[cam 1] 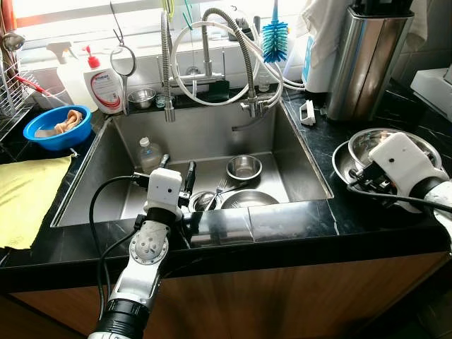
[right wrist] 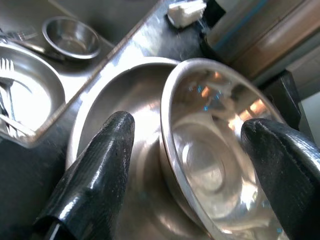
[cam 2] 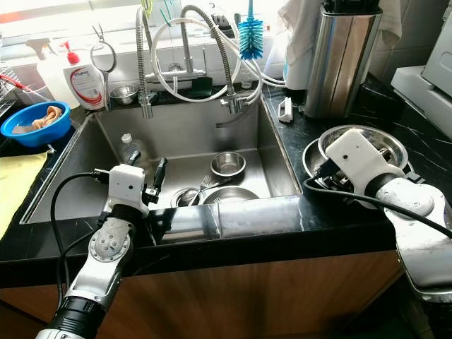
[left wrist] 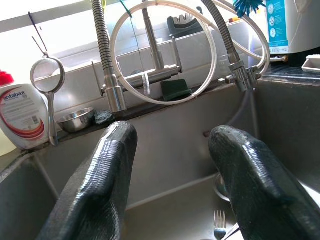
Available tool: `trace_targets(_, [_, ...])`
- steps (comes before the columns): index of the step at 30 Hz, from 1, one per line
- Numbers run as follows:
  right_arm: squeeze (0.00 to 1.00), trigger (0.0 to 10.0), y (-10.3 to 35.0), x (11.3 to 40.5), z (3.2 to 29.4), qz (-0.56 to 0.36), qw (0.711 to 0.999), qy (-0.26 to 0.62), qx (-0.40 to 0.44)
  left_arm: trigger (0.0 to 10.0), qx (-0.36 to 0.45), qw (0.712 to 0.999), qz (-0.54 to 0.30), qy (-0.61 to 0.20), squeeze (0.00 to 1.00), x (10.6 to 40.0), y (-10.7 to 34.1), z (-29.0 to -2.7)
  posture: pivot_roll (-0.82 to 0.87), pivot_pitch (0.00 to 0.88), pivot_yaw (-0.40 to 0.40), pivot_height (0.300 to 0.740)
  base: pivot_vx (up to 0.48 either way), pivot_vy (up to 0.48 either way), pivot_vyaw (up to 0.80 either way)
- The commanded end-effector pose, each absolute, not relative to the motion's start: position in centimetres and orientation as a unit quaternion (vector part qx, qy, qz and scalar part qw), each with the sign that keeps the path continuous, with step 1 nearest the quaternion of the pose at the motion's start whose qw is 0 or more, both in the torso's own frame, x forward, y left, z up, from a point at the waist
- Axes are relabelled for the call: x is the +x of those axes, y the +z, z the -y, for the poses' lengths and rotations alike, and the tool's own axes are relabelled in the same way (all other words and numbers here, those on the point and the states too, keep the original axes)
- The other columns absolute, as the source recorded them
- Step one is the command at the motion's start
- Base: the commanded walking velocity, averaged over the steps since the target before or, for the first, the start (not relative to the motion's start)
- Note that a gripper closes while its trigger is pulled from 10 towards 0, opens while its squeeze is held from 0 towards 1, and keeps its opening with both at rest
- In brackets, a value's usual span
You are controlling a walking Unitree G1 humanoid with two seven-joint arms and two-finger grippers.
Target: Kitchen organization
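Step in hand, my read: moving steel dishes between sink and counter. Right gripper [right wrist: 185,165] hovers over the stacked bowls on the right counter, fingers spread wide, one either side of the upper shiny steel bowl [right wrist: 220,165], holding nothing. That bowl sits tilted inside a wider shallow steel bowl [right wrist: 115,115]; both look empty.

Left gripper [left wrist: 172,175] is at the near edge of the stainless sink [cam 1: 212,134], pointing toward the far wall, fingers apart and empty.

Contents:
- Sink: small round steel bowl [cam 1: 244,167] toward the far side, looks empty. Larger steel bowl [cam 1: 247,199] at the near edge, a fork [cam 1: 217,192] and other cutlery beside it. Clear plastic bottle [cam 1: 147,154] on the left of the basin.
- Blue plastic bowl [cam 1: 56,127] on the left counter, holding something tan, can't tell what.
- Tiny steel cup [cam 1: 142,97] on the far ledge, next to a white soap bottle with red pump [cam 1: 104,86].
- Yellow cloth [cam 1: 28,198] on the near-left counter.

Next move, a guess: either the right closes on the upper bowl's rim, which is thin and slick, so it needs a square grip, or the left drops into the basin for the near bowl, clearing the cutlery first.
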State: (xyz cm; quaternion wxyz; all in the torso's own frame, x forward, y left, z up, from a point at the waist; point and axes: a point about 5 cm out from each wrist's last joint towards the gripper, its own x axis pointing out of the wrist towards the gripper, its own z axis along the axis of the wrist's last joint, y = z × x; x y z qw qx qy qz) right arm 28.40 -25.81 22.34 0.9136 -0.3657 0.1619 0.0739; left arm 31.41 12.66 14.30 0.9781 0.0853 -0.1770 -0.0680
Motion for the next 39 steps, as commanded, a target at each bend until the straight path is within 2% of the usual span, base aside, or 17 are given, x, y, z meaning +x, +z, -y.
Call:
trace_targets(1, [0.0, 10.0, 22.25, 28.48, 25.98, -0.167, 0.91, 0.074, -0.372, 10.0, 0.095, 0.977, 0.178, -0.069, 0.0, 31.43, 14.47, -12.98, -0.23, 0.0, 0.115, 0.74, 0.0, 0.0, 0.0])
trace_targets(15, [0.0, 10.0, 22.15, 28.83, 26.56, -0.173, 0.909, 0.062, -0.373, 10.0, 0.089, 0.977, 0.181, -0.074, 0.0, 31.55, 14.68, -12.39, -0.23, 0.0, 0.116, 0.74, 0.0, 0.0, 0.0])
trace_targets(17, [0.0, 9.4, 22.01, 28.88, 26.76, -0.176, 0.91, 0.059, -0.372, 10.0, 0.088, 0.977, 0.182, -0.074, 0.0, 31.56, 14.72, -12.35, -0.23, 0.0, 0.116, 0.74, 0.0, 0.0, 0.0])
trace_targets(18, [0.0, 6.1, 21.94, 28.9, 26.81, -0.177, 0.91, 0.059, -0.371, 10.0, 0.088, 0.977, 0.182, -0.074, 0.0, 31.57, 14.72, -12.34, -0.23, 0.0, 0.116, 0.74, 0.0, 0.0, 0.0])
trace_targets(19, [0.0, 6.1, 21.94, 28.9, 26.81, -0.177, 0.91, 0.059, -0.371, 10.0, 0.088, 0.977, 0.182, -0.074, 0.0, 31.57, 14.72, -12.34, -0.23, 0.0, 0.116, 0.74, 0.0, 0.0, 0.0])
trace_targets(20, [0.0, 2.8, 21.92, 28.92, 26.8, -0.177, 0.91, 0.058, -0.37, 10.0, 0.087, 0.976, 0.182, -0.075, 0.0, 31.57, 14.75, -12.35, -0.22, 0.0, 0.117, 0.74, 0.0, 0.0, 0.0])
trace_targets(21, [0.0, 2.8, 21.93, 28.94, 26.78, -0.176, 0.911, 0.058, -0.369, 10.0, 0.087, 0.976, 0.183, -0.075, 0.0, 31.58, 14.78, -12.36, -0.22, 0.0, 0.117, 0.74, 0.0, 0.0, 0.0])
trace_targets(22, [0.0, 0.0, 21.92, 28.95, 26.72, -0.175, 0.911, 0.059, -0.369, 10.0, 0.088, 0.976, 0.183, -0.075, 0.0, 31.58, 14.79, -12.36, -0.22, 0.0, 0.118, 0.74, 0.0, 0.0, 0.0])
trace_targets(39, [0.0, 0.0, 21.68, 29.02, 26.37, -0.172, 0.911, 0.066, -0.368, 10.0, 0.091, 0.976, 0.181, -0.078, 0.0, 31.84, 14.89, -12.27, -0.23, 0.0, 0.126, 0.74, 0.0, 0.0, 0.0])
